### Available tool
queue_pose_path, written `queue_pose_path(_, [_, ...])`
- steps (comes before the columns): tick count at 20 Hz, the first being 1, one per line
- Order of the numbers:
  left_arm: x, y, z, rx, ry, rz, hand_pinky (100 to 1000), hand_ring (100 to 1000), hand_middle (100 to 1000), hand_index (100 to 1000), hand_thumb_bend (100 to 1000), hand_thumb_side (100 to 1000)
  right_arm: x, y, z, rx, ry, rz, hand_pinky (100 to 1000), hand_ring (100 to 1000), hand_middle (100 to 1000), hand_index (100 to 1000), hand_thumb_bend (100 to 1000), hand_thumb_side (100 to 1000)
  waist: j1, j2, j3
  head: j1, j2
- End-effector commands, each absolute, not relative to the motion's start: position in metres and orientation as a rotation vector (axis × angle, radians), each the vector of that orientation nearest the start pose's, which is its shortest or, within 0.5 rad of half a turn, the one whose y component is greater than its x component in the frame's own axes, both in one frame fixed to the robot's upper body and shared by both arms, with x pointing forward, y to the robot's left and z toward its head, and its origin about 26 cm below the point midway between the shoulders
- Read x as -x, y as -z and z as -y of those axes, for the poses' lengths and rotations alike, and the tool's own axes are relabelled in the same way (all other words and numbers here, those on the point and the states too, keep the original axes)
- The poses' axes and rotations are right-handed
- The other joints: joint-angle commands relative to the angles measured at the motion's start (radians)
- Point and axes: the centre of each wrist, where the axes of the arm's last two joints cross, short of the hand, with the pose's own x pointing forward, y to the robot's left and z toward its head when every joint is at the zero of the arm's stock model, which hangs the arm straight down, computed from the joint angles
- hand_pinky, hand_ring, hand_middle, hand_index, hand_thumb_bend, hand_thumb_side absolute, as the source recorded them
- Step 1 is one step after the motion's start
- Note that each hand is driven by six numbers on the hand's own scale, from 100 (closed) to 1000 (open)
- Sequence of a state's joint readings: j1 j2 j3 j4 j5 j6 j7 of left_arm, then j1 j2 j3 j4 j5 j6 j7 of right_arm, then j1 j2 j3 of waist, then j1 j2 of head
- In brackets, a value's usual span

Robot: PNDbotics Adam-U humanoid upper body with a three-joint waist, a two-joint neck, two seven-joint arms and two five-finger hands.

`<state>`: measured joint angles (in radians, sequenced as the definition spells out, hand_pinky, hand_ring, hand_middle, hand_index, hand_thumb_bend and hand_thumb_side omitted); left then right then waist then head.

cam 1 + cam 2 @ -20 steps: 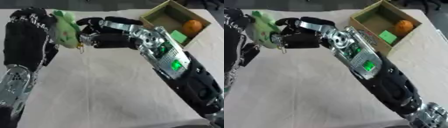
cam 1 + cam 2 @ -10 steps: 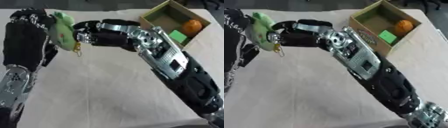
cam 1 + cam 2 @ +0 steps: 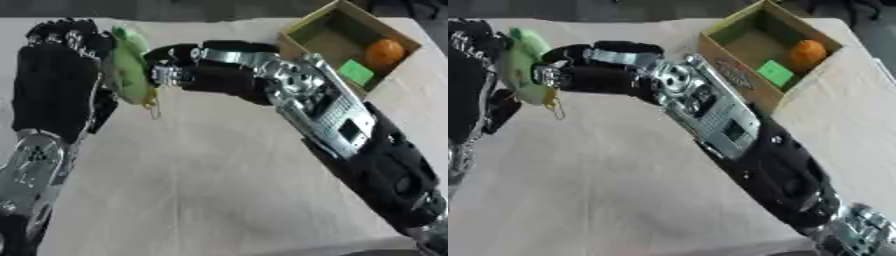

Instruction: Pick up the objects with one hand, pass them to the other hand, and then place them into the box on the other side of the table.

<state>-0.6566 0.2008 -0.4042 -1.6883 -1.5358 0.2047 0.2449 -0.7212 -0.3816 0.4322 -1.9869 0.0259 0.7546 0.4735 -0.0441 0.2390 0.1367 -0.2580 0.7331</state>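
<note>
The green soft toy (image 3: 129, 67) hangs above the surface (image 3: 219, 180) at the far left, pressed against the inner side of the left robot hand (image 3: 61, 75). A small ring or clasp dangles from its lower end. The left robot hand stands upright, with fingers curled and the toy resting against them; whether the thumb curls behind the toy cannot be determined. The right robot hand (image 3: 179, 72) reaches across from the right and meets the toy from the opposite side, so the toy sits between the two hands. Its fingers point into the toy, but whether they have closed on it cannot be determined.

This arrangement fits the hand-over step: the toy is held clear of the surface so the receiving hand can take it without dragging.

The cardboard box (image 3: 737, 57) stands at the far right corner, open side up and well apart from the toy. It contains an orange round object (image 3: 808, 51) against the far wall and a flat green block (image 3: 774, 73) beside it. Free floor remains in the box's left portion, where the toy would probably fit.
</note>
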Motion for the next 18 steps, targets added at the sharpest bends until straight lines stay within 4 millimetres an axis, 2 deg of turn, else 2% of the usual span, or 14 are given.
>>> queue_pose_path(1, [-0.345, -0.207, -0.11, 1.964, -1.065, -2.372, 434, 464, 365, 484, 456, 100, -0.292, -0.277, 0.129, -0.121, -1.226, 1.576, 1000, 990, 823, 1000, 100, 727, 0.001, -0.025, -0.003, 0.001, 0.002])
queue_pose_path(6, [-0.339, -0.212, -0.119, 2.028, -0.979, -2.307, 435, 467, 372, 484, 457, 100, -0.294, -0.275, 0.133, 0.004, -1.157, 1.705, 1000, 992, 824, 1000, 100, 630, -0.002, -0.025, -0.009, 0.006, 0.001])
queue_pose_path(10, [-0.335, -0.215, -0.122, 2.057, -0.945, -2.256, 437, 468, 377, 484, 461, 100, -0.294, -0.272, 0.133, 0.047, -1.125, 1.743, 1000, 992, 823, 1000, 100, 598, -0.004, -0.025, -0.009, 0.006, 0.002])
queue_pose_path(12, [-0.334, -0.214, -0.122, 2.064, -0.942, -2.248, 436, 468, 375, 484, 461, 100, -0.294, -0.271, 0.133, 0.049, -1.125, 1.751, 1000, 988, 818, 1000, 100, 540, -0.004, -0.025, -0.009, 0.005, 0.004])
queue_pose_path(16, [-0.333, -0.214, -0.122, 2.063, -0.939, -2.258, 437, 467, 373, 484, 463, 100, -0.294, -0.268, 0.133, 0.043, -1.132, 1.723, 1000, 990, 814, 1000, 100, 137, -0.004, -0.023, -0.005, 0.001, 0.007])
queue_pose_path(18, [-0.333, -0.215, -0.122, 2.059, -0.935, -2.257, 438, 468, 377, 484, 464, 100, -0.294, -0.268, 0.133, 0.03, -1.129, 1.696, 1000, 993, 815, 1000, 100, 100, -0.004, -0.022, -0.003, -0.001, 0.007])
